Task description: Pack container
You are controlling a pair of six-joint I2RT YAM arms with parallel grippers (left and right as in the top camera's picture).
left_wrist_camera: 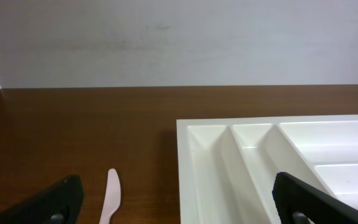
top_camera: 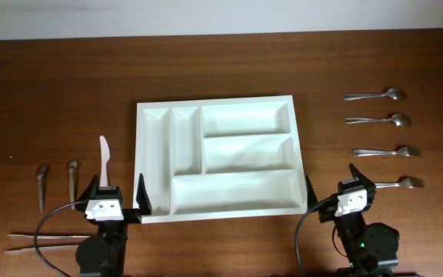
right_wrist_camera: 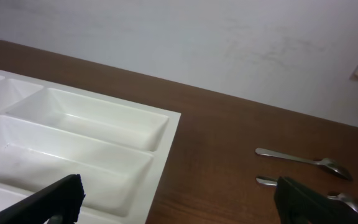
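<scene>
Left claw (top_camera: 117, 192): open, fingers (left_wrist_camera: 51, 204) spread wide, nothing between them. It sits at the near edge of the worktop (top_camera: 52, 92). Its inner finger is at the near-left corner of the white plastic cutlery tray (top_camera: 214, 101); can't tell if they touch.

Right claw (top_camera: 337, 192): also open and holding nothing, fingers (right_wrist_camera: 319, 202) at opposite corners of the right wrist view. Its inner finger is just beside the tray's near-right corner.

The tray lies flat mid-worktop between the two claws. It has five compartments: two narrow ones on the left running front to back, two wide ones stacked at upper right, and one long one along the near side. All five show bare white floor.

Pale flat plastic knife (top_camera: 104, 160): on the worktop just left of the tray, pointing away from the left claw. Its near end is hidden under the claw.

Further left are two small dark-handled spoons (top_camera: 41, 185), side by side. Two thin pale sticks (top_camera: 41, 240) lie crosswise near the front-left edge, too thin to identify.

Two silver metal spoons (top_camera: 378, 120) and, nearer, two forks sit in a column right of the tray, heads pointing right, well apart from it. The nearest one is just beside the right claw's outer finger, its handle partly hidden.
</scene>
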